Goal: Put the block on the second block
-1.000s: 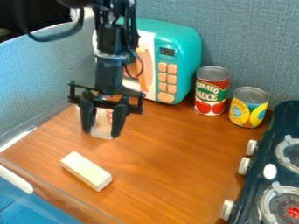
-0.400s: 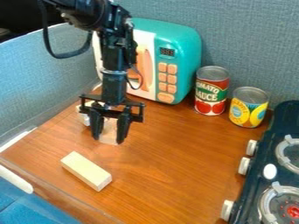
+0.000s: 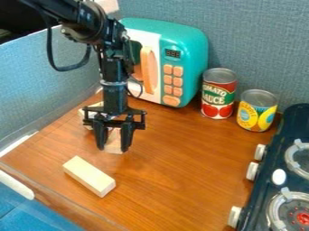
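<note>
Block between the two fingers of my claw: I have them closed on its sides, one on each, so that it should stay level when carried and come free straight down. Whether its underside touches the wooden counter I cannot tell. The longer rectangular block lies flat in front of me, its broad face up, which makes it a steady base (a narrow one, though, so I must centre my load before letting go). A partly hidden pale object sits just behind my claw, reason enough to move forward, away from it. Farther out, the teal toy microwave, the red-labelled can and yellow-labelled can stand by the back wall, with the toy stove at the far side, all out of my likely path.
</note>
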Controlling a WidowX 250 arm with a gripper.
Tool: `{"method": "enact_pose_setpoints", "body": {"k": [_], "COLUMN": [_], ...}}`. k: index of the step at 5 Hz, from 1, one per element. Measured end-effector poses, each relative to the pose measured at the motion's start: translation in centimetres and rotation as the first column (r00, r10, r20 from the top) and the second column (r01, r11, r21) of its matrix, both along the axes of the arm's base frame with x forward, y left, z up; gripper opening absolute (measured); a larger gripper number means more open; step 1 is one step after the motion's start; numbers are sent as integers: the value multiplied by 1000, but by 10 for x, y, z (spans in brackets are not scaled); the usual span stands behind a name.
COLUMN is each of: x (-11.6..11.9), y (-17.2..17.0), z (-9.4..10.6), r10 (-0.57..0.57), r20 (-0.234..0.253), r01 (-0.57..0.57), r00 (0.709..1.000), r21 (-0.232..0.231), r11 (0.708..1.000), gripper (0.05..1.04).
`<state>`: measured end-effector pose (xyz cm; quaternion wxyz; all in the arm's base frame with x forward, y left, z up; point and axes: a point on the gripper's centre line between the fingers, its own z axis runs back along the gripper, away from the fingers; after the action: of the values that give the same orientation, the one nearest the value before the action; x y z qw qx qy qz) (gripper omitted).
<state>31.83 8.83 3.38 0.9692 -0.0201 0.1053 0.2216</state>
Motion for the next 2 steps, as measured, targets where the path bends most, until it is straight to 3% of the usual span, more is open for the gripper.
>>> {"method": "enact_pose_setpoints", "body": {"k": [2], "x": [12], "y": [2], "z": [-24], "r10": [-4], "r20": [-27], "r01": [3], "r00": [1000], "r21": [-25], "r11": [1000], "gripper": [573]}}
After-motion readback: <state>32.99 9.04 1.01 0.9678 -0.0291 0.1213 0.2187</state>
